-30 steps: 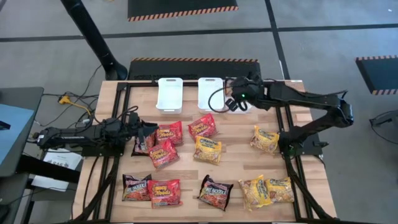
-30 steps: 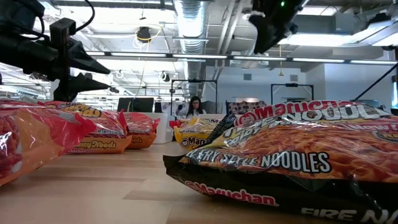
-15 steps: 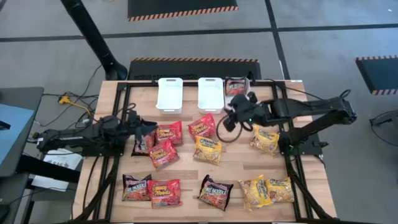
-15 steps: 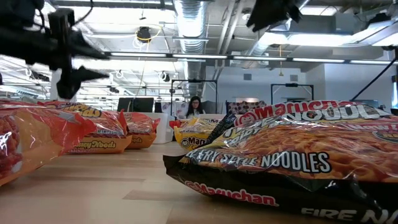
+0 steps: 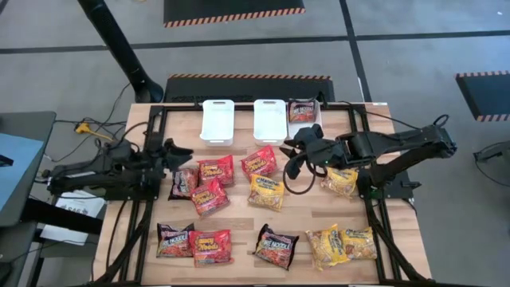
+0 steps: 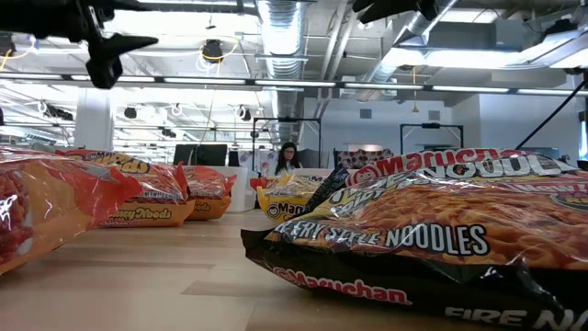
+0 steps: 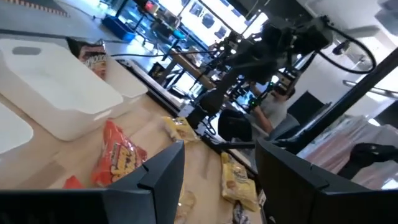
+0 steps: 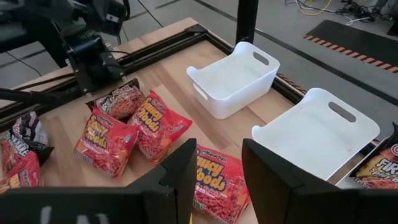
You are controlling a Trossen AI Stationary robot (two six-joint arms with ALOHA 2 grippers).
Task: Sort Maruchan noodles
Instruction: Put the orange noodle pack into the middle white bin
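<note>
The wooden table carries everything, and the middle white bin at its far edge serves as the landmark. Just left of it stands a second, empty white bin; just right of it a third bin holds one dark packet. The Maruchan noodles lie scattered in front of the middle bin: three red packets and one yellow one in a loose cluster nearest it, a dark packet at that cluster's left end, another yellow packet off to the right, and a front row of dark, red, dark and two yellow packets well in front. The right gripper hangs above the table just in front and to the right of the middle bin, beside the nearest red packet, its fingers apart and holding nothing. The left gripper hovers well to the left of the middle bin, above the dark packet at the cluster's end; its fingers look spread and empty, though the overhead view is coarse there. Beyond the table a person sits far back in the room.
</note>
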